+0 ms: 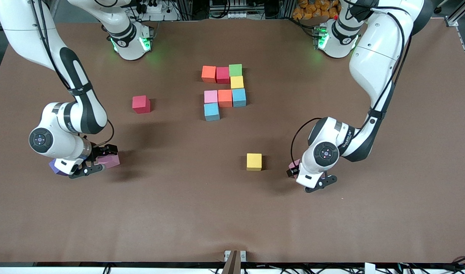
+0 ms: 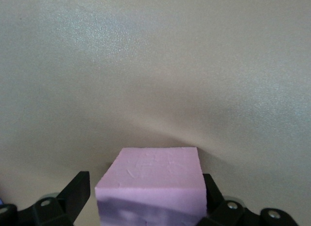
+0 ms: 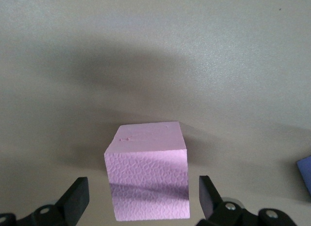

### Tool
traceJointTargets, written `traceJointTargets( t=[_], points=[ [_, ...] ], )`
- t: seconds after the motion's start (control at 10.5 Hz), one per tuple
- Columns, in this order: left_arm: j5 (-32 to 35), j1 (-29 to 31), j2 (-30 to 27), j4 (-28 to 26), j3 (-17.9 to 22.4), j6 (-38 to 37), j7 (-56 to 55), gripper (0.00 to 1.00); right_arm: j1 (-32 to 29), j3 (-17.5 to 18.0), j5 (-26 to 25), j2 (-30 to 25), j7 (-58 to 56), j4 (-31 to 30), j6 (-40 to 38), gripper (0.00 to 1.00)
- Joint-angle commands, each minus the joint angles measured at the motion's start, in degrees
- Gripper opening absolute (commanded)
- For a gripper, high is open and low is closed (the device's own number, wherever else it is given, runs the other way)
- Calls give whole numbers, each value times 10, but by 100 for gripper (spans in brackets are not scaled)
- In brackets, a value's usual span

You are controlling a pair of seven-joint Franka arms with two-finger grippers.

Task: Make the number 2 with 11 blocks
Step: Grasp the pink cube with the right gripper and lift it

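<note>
Eight blocks lie together mid-table as part of the number 2 [image 1: 225, 91]: orange, red and green in one row, yellow under the green, then pink, orange and light blue, with another light blue nearest the front camera. A red block [image 1: 141, 104] and a yellow block [image 1: 254, 161] lie loose. My left gripper [image 1: 305, 175] [image 2: 145, 191] is down at the table, open around a pink block [image 1: 294, 166] [image 2: 153, 180]. Toward the right arm's end, my right gripper [image 1: 102, 160] [image 3: 143, 197] is open around another pink block [image 1: 110, 160] [image 3: 148, 170], with gaps on both sides.
A purple cube [image 1: 56, 167] [image 3: 306, 173] lies on the brown table [image 1: 179, 213] beside the right hand, partly hidden under it.
</note>
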Motion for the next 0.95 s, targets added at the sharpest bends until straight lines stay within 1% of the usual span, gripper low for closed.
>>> traceJointTargets(
  t=[0.0, 0.38, 0.48, 0.57, 0.67, 0.76, 0.86],
  points=[
    [22, 1, 0, 0, -2, 1, -12, 100, -12, 11, -12, 13, -6, 12, 0, 100],
    [22, 1, 0, 0, -2, 1, -12, 100, -16, 11, -12, 33, -21, 12, 24, 100],
    [22, 0, 0, 0, -2, 1, -12, 100, -16, 11, -12, 33, -21, 13, 24, 90],
    [22, 0, 0, 0, -2, 1, -12, 100, -16, 11, -12, 33, -21, 13, 24, 65],
    [22, 0, 0, 0, -2, 1, -12, 100, -15, 11, -11, 33, -21, 14, 24, 44],
    [22, 0, 0, 0, -2, 1, -13, 100, -16, 11, -11, 32, -21, 16, 23, 30],
    [22, 0, 0, 0, -2, 1, -14, 100, -16, 11, -10, 32, -20, 16, 24, 23]
  ],
)
